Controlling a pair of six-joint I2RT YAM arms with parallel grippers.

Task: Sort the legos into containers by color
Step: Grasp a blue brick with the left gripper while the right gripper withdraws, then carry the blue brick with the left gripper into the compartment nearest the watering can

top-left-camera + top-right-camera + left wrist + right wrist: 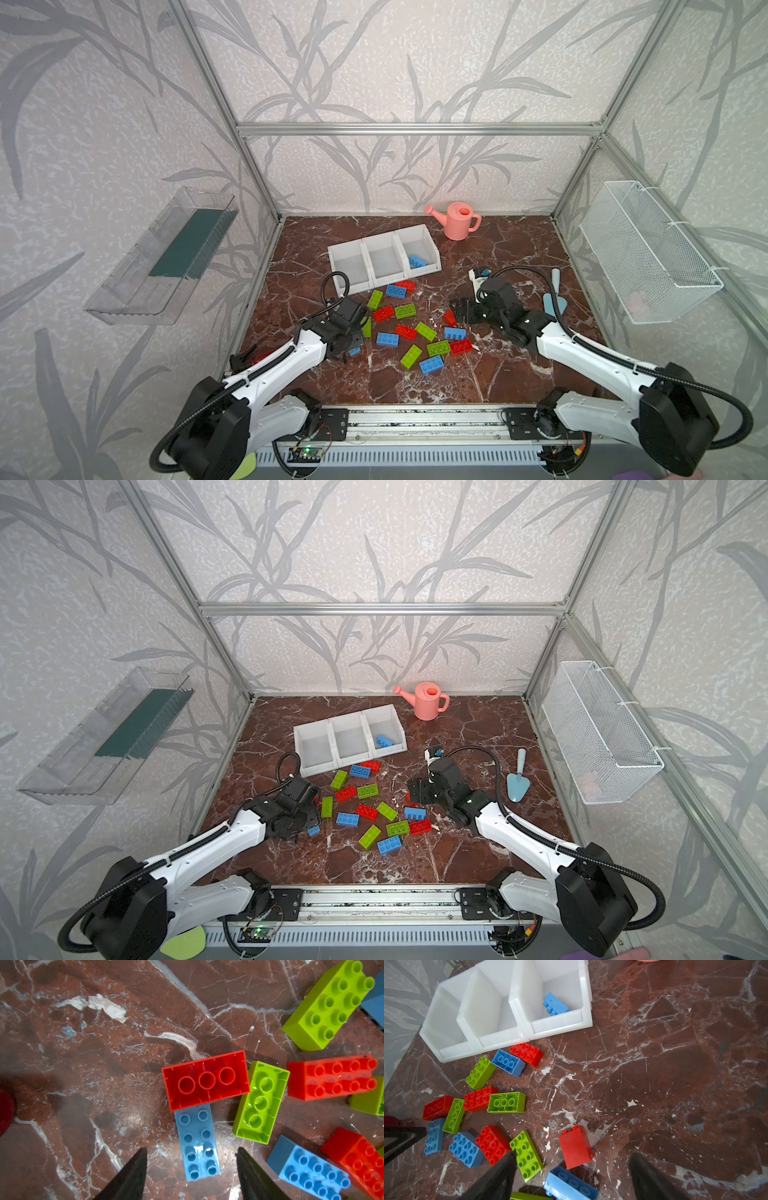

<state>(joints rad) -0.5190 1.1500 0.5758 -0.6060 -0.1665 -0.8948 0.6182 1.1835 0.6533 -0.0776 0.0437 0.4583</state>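
Observation:
Several red, blue and lime legos lie scattered on the marble floor in front of the three joined white containers. One blue lego lies in the right-hand container; the other two show nothing inside. My left gripper hangs open over a light blue lego, one finger on each side with a gap to the brick. A red lego lies upside down against that brick's far end. My right gripper is open above a red lego on its side and a blue one also on its side.
A pink watering can stands at the back, right of the containers. A blue trowel lies right of the right arm. A clear tray hangs on the left wall, a wire basket on the right wall.

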